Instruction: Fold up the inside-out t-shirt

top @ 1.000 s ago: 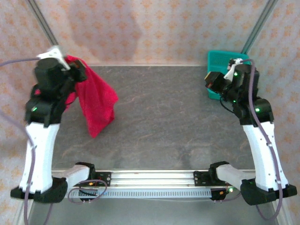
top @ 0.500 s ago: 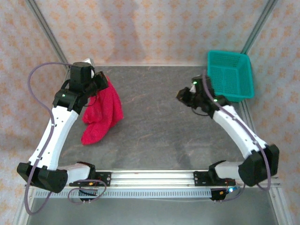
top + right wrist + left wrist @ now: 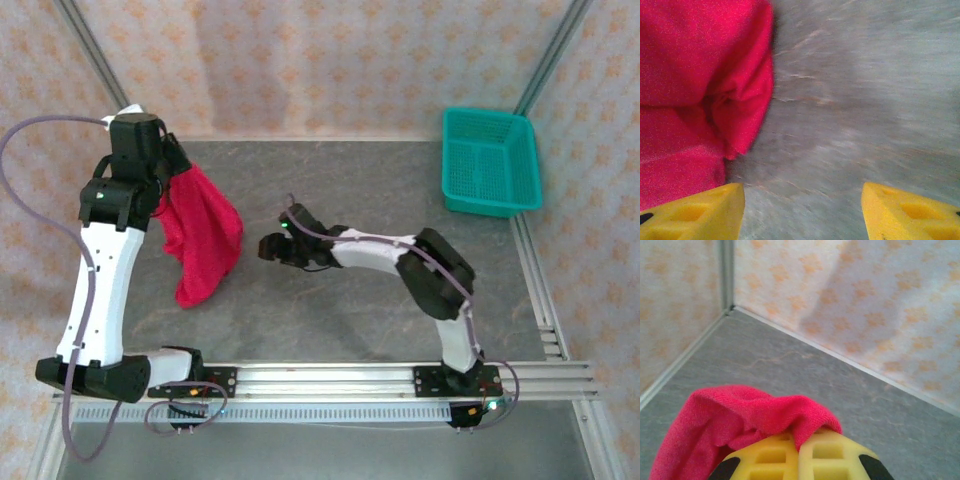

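Grey matte stone-look worktop [image 3: 350, 190], patterned walls [image 3: 330, 70]. Centre: yellow ribbed right fingers [image 3: 695, 212] spread apart, near cloth. 9 o'clock: soft crumpled red inside-out t-shirt [image 3: 205, 240] hanging, pinched between left fingers [image 3: 830, 457]. 2 o'clock: rectangular teal mesh basket [image 3: 486, 208].

Red t-shirt [image 3: 203, 240], teal basket [image 3: 486, 206]

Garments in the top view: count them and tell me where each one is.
1. The red t-shirt hangs bunched from the shut left tool, over the table's far-left area. No other seems hidden.
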Available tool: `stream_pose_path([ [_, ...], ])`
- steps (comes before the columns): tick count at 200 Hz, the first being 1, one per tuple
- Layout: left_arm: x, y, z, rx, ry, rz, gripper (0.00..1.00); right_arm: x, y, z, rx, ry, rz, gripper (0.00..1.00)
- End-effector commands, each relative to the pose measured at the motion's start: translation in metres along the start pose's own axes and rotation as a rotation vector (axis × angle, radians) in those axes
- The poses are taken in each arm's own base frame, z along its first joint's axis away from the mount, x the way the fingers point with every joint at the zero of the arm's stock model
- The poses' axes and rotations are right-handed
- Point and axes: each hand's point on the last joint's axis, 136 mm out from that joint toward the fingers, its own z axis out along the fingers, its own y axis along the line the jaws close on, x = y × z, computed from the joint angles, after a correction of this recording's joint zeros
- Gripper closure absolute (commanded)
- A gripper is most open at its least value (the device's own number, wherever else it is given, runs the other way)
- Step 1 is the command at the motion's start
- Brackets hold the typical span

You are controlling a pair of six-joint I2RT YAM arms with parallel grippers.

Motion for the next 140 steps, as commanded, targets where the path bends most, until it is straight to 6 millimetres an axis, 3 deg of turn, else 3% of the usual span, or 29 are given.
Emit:
stream_pose_path([
  [1, 0.021, 0.025, 0.005, -0.094, 0.05, 0.037, 1.0, -0.019, 0.045, 0.018, -0.095, -0.055, -0.02, 0.37],
  [36, 0.037, 0.041, 0.008, -0.129, 0.086, 0.032, 1.0, -0.013, 0.062, 0.069, -0.077, -0.035, -0.001, 0.37],
  [80, 0.025, 0.067, -0.004, -0.181, 0.071, -0.017, 1.0, 0.005, 0.057, 0.12, -0.02, -0.036, 0.064, 0.45],
  [93, 0.019, 0.078, -0.009, -0.208, 0.061, -0.034, 1.0, 0.008, 0.052, 0.131, -0.008, -0.03, 0.079, 0.57],
  [105, 0.017, 0.085, -0.01, -0.219, 0.061, -0.05, 1.0, 0.006, 0.048, 0.133, 0.006, -0.036, 0.079, 0.81],
  [122, 0.019, 0.084, -0.009, -0.195, 0.069, -0.058, 1.0, -0.001, 0.045, 0.12, 0.023, -0.046, 0.06, 0.99],
  [140, 0.023, 0.074, -0.007, -0.134, 0.086, -0.078, 1.0, -0.02, 0.042, 0.088, 0.039, -0.076, 0.026, 1.0],
])
